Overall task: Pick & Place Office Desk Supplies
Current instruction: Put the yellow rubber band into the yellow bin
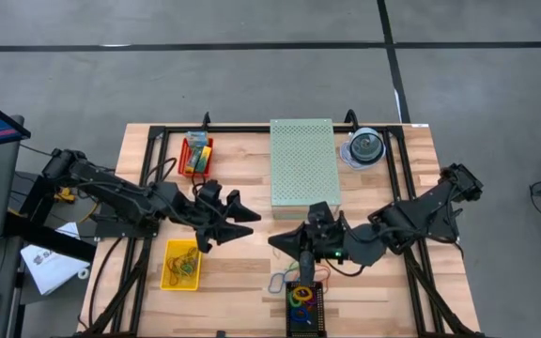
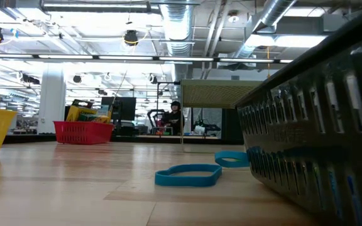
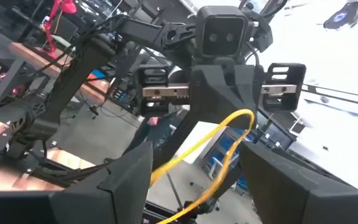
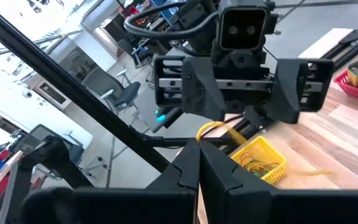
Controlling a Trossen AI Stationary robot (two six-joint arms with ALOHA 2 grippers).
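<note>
Above the middle of the table my two grippers face each other tip to tip. My right gripper (image 1: 275, 242) (image 4: 199, 144) is shut on a yellow rubber band (image 3: 229, 134). The band's loop reaches between the part-open fingers of my left gripper (image 1: 252, 222) (image 3: 196, 154). A blue band (image 2: 188, 176) lies flat on the wood by the black bin (image 1: 303, 305), which holds more bands. A yellow bin (image 1: 181, 265) also holds bands. Crayon boxes (image 1: 195, 152) sit in a red basket (image 2: 83, 130). My right gripper pinches one end of the yellow band's loop (image 3: 250, 116) between its shut fingertips, coming level from the table's right. The band is lifted clear of the table. My left gripper: one strand (image 3: 157, 171) runs close along a finger; I cannot tell whether it touches.
A pale green perforated box (image 1: 303, 164) lies at the far middle, a clear disc case (image 1: 364, 148) to its right. A second blue band (image 2: 231, 159) lies near the black bin's wall (image 2: 319, 144). Bare wood lies between the yellow bin and the black bin.
</note>
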